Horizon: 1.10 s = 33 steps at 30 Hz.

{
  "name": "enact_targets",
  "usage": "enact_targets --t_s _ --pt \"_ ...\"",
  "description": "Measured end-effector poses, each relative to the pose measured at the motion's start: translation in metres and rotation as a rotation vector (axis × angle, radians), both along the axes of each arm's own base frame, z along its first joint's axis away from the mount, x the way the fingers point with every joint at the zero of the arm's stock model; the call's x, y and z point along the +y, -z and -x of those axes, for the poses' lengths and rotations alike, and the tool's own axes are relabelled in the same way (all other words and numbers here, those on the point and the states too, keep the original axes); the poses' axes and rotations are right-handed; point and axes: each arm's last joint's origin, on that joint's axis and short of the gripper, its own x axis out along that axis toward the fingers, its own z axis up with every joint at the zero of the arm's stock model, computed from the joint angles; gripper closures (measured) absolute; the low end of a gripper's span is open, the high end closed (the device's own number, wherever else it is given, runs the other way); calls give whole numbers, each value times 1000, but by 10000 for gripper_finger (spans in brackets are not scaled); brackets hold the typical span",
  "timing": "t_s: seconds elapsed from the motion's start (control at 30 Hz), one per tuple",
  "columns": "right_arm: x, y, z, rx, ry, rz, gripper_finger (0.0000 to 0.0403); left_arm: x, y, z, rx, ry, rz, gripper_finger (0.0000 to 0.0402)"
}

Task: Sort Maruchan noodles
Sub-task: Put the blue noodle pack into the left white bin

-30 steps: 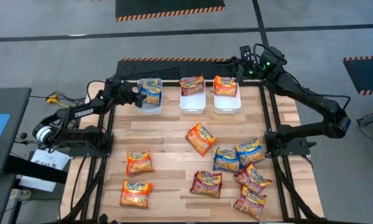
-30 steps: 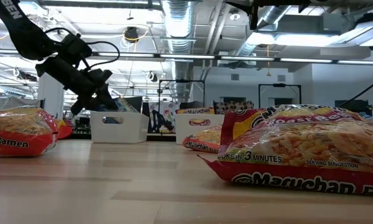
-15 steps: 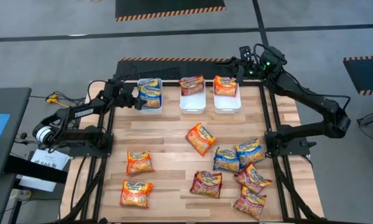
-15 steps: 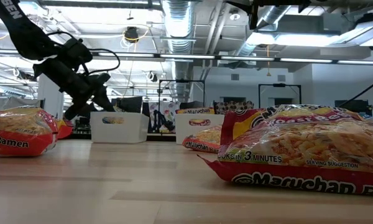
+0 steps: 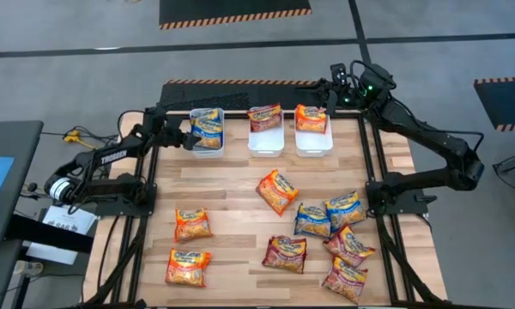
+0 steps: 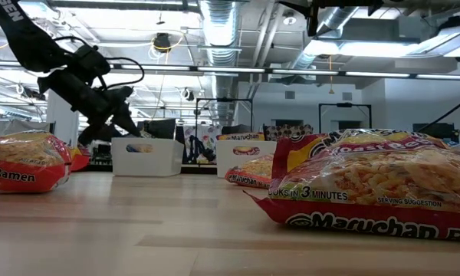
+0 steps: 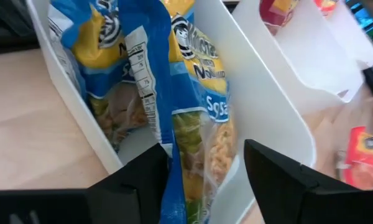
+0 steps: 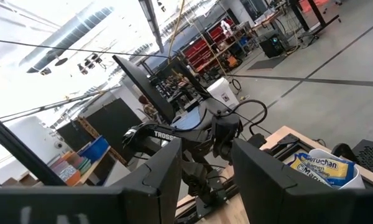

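Three white bins stand in a row at the table's far edge. The left bin (image 5: 208,142) holds two blue Maruchan packets (image 5: 208,125), the middle bin (image 5: 265,142) a maroon one (image 5: 265,117), the right bin (image 5: 312,142) an orange one (image 5: 311,117). My left gripper (image 5: 187,130) (image 7: 202,180) is open at the left bin's left rim, a finger on either side of one blue packet's (image 7: 199,118) near end. My right gripper (image 8: 205,180) is open and holds nothing, raised above the far right corner (image 5: 333,84). Several more packets lie flat on the table. My left gripper's fingers slant down into the left bin from the table's left, one on each side of that blue packet's near end (image 7: 174,168). The packet lies in the bin. Whether a finger touches its wrapper, I cannot tell.
Loose packets lie on the near half: orange (image 5: 277,190), (image 5: 192,224), (image 5: 188,267); blue (image 5: 312,220), (image 5: 345,209); maroon (image 5: 285,253), (image 5: 349,245), (image 5: 344,279). Bare wood shows between the bins and these packets. A maroon packet (image 6: 376,184) fills the low view's right foreground.
My left gripper has let go of one blue packet, which was tilted over the left bin's rim and now lies down inside the bin. The gripper has stayed at the bin's left rim and tipped slightly.
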Motion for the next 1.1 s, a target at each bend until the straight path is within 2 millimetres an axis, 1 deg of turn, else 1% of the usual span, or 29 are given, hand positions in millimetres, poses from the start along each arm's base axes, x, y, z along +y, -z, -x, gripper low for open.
enact_targets --t_s 0.07,0.17,0.33,0.37,0.6,0.73,0.8,0.93,1.1 --pt "0 0 0 0 0 0 235 0 0 -1 29 -19 -20 238" --pt "0 0 0 0 0 0 235 0 1 -2 70 -26 -56 283" --pt "0 0 0 0 0 0 235 0 0 -3 91 -5 -98 377" --pt "0 0 0 0 0 0 235 0 0 -3 94 -4 -105 388" --pt "0 0 0 0 1 -1 235 3 -5 -5 79 5 -177 398" --pt "0 0 0 0 1 -1 235 2 -9 -10 115 76 -294 400" --pt "0 0 0 0 1 -1 235 1 -10 -13 136 83 -324 400" --pt "0 0 0 0 1 -1 235 2 -14 -16 162 65 -411 401" --pt "0 0 0 -1 1 -1 235 5 -23 -18 103 5 -474 401"
